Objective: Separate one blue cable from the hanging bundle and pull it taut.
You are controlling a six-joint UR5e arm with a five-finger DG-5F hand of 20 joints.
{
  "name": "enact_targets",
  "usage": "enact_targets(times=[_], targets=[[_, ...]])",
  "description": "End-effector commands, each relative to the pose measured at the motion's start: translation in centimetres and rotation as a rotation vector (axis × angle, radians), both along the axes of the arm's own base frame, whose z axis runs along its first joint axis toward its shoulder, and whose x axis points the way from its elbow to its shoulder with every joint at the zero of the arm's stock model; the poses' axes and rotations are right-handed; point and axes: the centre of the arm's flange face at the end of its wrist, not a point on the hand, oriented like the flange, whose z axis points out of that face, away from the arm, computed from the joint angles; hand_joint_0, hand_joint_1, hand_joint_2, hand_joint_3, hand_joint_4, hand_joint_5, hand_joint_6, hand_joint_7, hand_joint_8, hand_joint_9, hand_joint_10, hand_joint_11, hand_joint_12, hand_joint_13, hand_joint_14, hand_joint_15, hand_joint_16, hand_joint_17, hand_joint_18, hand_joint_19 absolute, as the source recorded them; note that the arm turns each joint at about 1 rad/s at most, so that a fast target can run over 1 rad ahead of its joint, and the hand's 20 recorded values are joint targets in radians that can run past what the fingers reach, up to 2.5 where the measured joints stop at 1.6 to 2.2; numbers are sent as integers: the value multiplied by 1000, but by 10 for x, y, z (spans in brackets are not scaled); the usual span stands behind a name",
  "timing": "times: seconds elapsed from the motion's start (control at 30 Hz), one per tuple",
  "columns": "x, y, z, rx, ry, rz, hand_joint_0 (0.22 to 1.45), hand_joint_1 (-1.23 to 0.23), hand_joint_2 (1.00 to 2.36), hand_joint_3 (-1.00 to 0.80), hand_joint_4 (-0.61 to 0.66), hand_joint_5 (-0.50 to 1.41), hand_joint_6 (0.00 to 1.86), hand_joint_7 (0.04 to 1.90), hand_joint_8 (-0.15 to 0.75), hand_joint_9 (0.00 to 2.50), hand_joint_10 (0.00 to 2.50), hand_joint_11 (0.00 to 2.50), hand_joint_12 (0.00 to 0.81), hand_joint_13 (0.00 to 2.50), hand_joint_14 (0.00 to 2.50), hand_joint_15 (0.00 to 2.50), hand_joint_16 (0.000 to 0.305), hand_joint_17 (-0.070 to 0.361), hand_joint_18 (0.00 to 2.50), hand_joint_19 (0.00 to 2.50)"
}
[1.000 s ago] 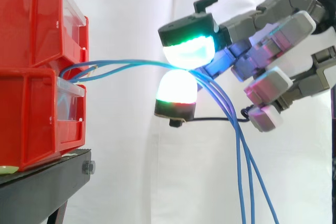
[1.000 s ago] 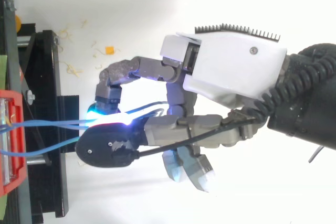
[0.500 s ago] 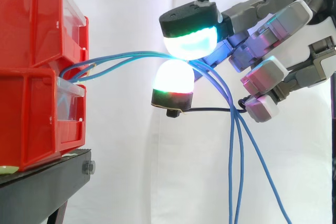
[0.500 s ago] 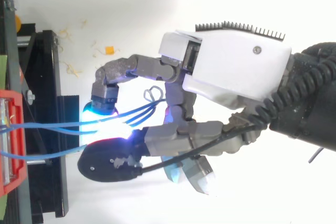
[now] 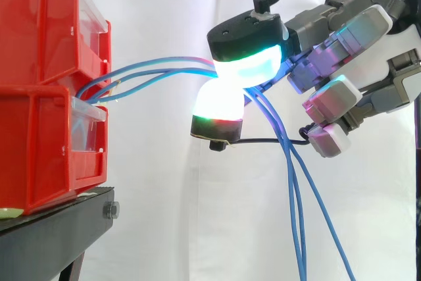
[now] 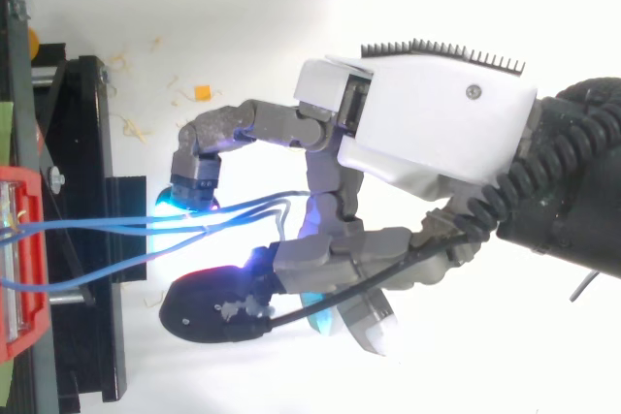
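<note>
The side view stands beside the red bins, at about their height, and looks level across toward the white curtain behind them. It is close, and the bins are cut by its left edge. The top view looks down from above, also close, with the bins at its left edge. Both views share the bins' front, the blue cables and the hand right of the bins.

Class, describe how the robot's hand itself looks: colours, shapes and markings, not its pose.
The hand has a white shell on its back, edged by a black toothed ridge, with one small screw. Its fingers are blocky grey segments. The fingertips are thick, black-backed pads glowing white and cyan-green.
</note>
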Motion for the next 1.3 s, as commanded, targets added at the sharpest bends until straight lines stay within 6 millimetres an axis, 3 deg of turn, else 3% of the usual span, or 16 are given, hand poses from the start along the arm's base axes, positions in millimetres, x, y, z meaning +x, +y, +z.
enact_targets(times=[0.0,0.07,0.17,0.27,0.37,0.77,0.97,1.27], targets=[[-1,1,-2,-1,5,1,681,-854,1014,-103,219,127,505,1119,206,2052,20,491,296,1559,21,634,50,112,1220,621],[-1,0,-3,0,6,-1,659,-840,1011,-132,224,123,506,1104,210,2063,18,477,303,1571,21,632,53,119,1245,611],[-1,-1,-5,0,10,-2,514,-727,1004,-377,265,120,506,1093,239,2070,16,411,336,1606,17,595,67,152,1343,551],[-2,1,-8,3,14,0,474,-592,1000,-500,231,116,505,1099,213,2023,17,453,303,1544,20,650,57,129,1210,664],[-2,-1,-10,2,19,-3,463,-490,1000,-500,223,118,505,1093,214,2033,16,427,305,1553,21,639,59,132,1225,651],[-2,0,-10,2,17,-2,518,-345,1000,-500,174,124,505,1104,199,2055,19,451,283,1550,22,647,52,117,1179,677],[-3,-1,-10,1,20,-3,564,-357,1000,-500,166,124,505,1103,189,2051,20,471,271,1547,23,667,49,110,1145,700],[-2,-2,-10,3,20,-4,657,-561,1000,-500,159,122,505,1102,180,2044,21,506,272,1544,23,667,47,105,1125,693]])
